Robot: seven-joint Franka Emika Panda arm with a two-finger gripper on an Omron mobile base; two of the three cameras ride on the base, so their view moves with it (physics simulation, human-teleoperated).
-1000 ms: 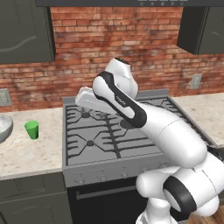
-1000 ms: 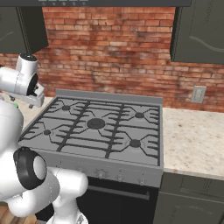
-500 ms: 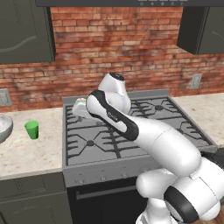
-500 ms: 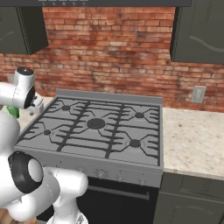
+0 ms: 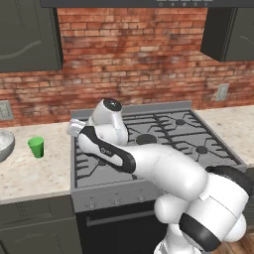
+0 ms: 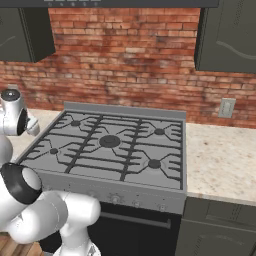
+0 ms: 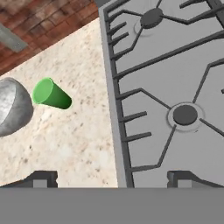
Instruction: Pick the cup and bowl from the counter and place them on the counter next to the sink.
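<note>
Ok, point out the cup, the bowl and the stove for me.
cup [image 5: 35, 147], left base view, on its green side wall.
bowl [image 7: 13, 105], hand view, on its silvery outer wall.
stove [image 6: 110, 141], right base view, on the middle burner of its grey top.

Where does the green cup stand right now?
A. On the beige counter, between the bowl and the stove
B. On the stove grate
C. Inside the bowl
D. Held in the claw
A: in the left base view the cup stands upright on the counter, with the bowl to one side and the stove to the other, apart from both.
</note>
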